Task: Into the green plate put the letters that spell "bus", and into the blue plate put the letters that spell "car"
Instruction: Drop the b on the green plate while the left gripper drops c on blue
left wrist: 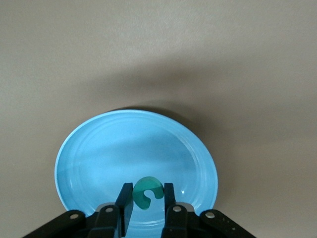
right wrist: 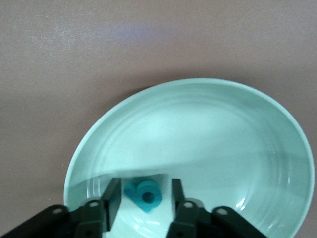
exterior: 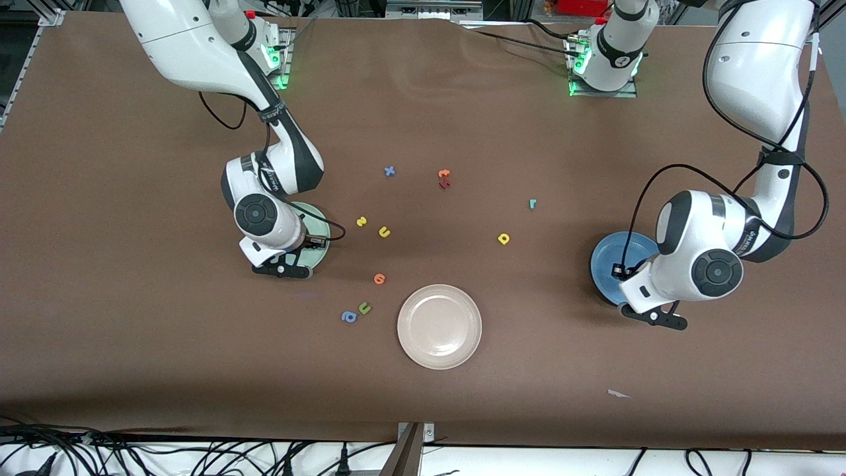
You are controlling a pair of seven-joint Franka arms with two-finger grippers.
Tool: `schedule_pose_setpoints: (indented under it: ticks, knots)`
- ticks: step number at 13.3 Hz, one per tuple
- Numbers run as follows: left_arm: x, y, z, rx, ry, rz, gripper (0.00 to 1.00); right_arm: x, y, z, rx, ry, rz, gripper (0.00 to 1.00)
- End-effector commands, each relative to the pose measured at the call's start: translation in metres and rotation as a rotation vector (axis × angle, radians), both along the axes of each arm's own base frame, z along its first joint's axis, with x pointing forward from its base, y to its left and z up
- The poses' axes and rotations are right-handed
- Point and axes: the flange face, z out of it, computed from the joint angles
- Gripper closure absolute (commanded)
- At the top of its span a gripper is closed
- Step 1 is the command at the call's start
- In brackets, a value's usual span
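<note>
The teal "c" (left wrist: 144, 194) sits pinched between both fingers of my left gripper (left wrist: 147, 188), just over the blue plate (left wrist: 84, 148). In the front view the left gripper (exterior: 621, 272) is over the blue plate (exterior: 607, 259). My right gripper (right wrist: 145, 184) stands open over the green plate (right wrist: 208, 129), and the teal "b" (right wrist: 146, 196) lies in the plate between its fingers, apart from both. From the front, the right gripper (exterior: 310, 248) covers much of the green plate (exterior: 322, 228). The yellow "s" (exterior: 361, 221), yellow "u" (exterior: 384, 232), yellow "a" (exterior: 503, 238) and teal "r" (exterior: 533, 203) lie on the table.
A beige-white plate (exterior: 439, 326) sits nearest the front camera. Beside it lie an orange letter (exterior: 379, 279), an olive "u" (exterior: 364, 307) and a blue "a" (exterior: 349, 317). Nearer the bases lie a blue "x" (exterior: 390, 171), an orange letter (exterior: 444, 174) and a dark-red one (exterior: 445, 184).
</note>
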Motion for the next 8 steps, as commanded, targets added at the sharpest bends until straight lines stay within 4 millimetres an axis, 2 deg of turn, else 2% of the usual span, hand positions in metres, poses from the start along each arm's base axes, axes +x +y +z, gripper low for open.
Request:
schedule_pose_setpoints:
  ticks: [1, 2, 3, 5, 7, 8]
  knots:
    - [-0.001, 0.009, -0.012, 0.016, 0.026, -0.059, 0.18, 0.0, -0.001, 0.028, 0.006, -0.023, 0.0, 0.0]
    - [0.0, 0.01, -0.012, 0.013, 0.025, -0.068, 0.12, 0.004, 0.001, 0.035, 0.012, -0.035, -0.001, 0.0]
    - [0.0, 0.012, -0.012, 0.01, 0.026, -0.071, 0.0, 0.006, 0.004, 0.044, 0.018, -0.044, 0.004, 0.0]
    - [0.0, 0.007, -0.008, 0.002, 0.02, -0.06, 0.0, 0.009, 0.013, 0.055, 0.017, -0.034, 0.007, 0.0]
    - [-0.001, -0.007, -0.007, -0.007, 0.014, -0.057, 0.0, 0.009, 0.03, 0.068, 0.016, -0.036, -0.045, 0.0]
    - [0.001, -0.023, -0.007, -0.033, -0.016, -0.038, 0.0, 0.005, 0.042, 0.076, 0.018, -0.033, -0.066, 0.0]
